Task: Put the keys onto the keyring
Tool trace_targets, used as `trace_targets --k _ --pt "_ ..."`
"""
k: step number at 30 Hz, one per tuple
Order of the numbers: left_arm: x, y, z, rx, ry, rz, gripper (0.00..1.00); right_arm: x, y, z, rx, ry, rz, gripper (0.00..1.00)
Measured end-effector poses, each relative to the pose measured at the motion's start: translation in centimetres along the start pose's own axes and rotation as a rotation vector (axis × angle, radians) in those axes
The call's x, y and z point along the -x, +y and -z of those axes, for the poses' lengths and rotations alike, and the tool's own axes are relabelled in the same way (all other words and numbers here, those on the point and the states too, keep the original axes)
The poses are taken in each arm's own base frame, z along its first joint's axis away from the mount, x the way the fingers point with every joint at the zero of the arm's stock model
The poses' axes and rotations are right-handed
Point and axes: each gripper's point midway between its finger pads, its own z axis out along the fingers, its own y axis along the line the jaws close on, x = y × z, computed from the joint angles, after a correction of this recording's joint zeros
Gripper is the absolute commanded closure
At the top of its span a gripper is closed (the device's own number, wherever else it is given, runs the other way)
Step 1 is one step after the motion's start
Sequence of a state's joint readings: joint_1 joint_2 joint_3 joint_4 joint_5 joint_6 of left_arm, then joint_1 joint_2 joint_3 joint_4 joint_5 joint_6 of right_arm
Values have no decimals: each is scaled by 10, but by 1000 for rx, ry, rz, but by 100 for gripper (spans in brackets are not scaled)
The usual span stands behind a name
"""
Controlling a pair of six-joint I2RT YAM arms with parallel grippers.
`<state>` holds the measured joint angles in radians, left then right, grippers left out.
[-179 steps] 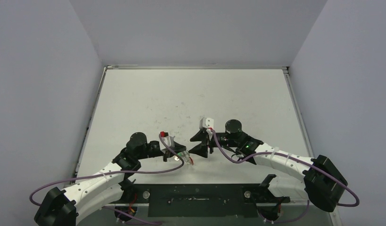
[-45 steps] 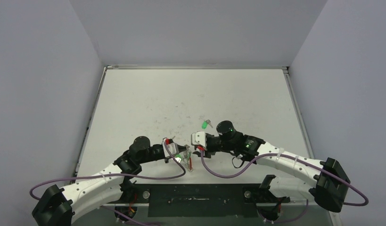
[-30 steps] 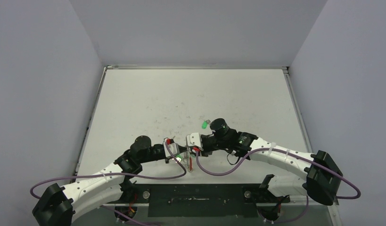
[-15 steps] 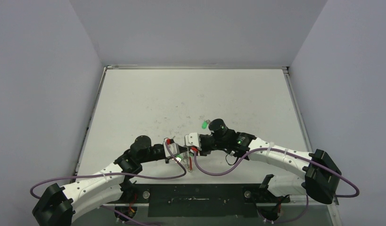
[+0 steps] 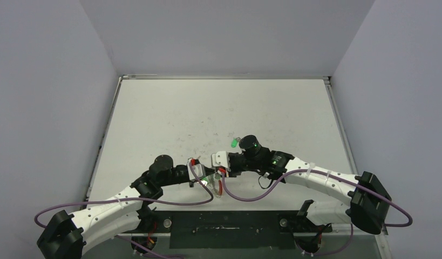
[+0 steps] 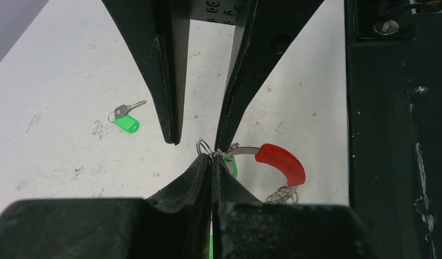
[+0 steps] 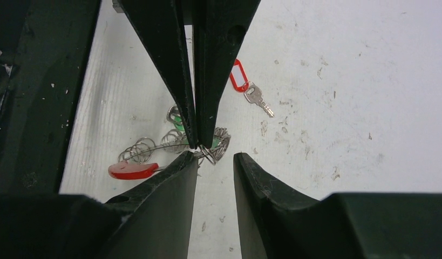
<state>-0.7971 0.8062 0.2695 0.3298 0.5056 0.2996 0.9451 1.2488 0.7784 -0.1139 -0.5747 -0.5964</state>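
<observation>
Two arms meet low over the near middle of the table (image 5: 208,108), just past the black metal plate (image 6: 396,135) at its near edge. The left gripper (image 6: 212,162) is pinched tight on the thin wire of the one keyring (image 6: 280,162). The right gripper (image 7: 216,157) stands part open, jaws apart, its tips right at the same spot on the ring; I cannot tell if it grips anything.

The ring is held up off the table, between the two grippers. It has a smooth red plastic arc and a fringe of small silvery wire loops (image 7: 143,145), and two green tags show among them.

Two keys lie loose. A red key (image 7: 243,81), its oblong tag with a white window, is near the ring but apart. A green key (image 6: 127,121) lies farther out.

Beyond them the scuffed white tabletop runs wide to plain grey walls (image 5: 46,81).
</observation>
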Motion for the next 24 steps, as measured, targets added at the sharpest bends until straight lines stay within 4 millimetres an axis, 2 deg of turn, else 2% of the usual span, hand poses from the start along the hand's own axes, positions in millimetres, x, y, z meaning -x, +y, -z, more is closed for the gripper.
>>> trace_targets --k 7,13,16,24 --pt "5 -2 -1 -16 -12 -4 100 7 -3 -1 -1 -7 19 74" --pt "4 -2 -1 -16 -9 -4 100 4 1 -2 24 3 20 88" --pt "2 -1 0 -12 0 1 100 2 2 -3 36 12 17 100" --pt "0 0 1 1 9 3 100 -1 5 -4 54 17 14 100"
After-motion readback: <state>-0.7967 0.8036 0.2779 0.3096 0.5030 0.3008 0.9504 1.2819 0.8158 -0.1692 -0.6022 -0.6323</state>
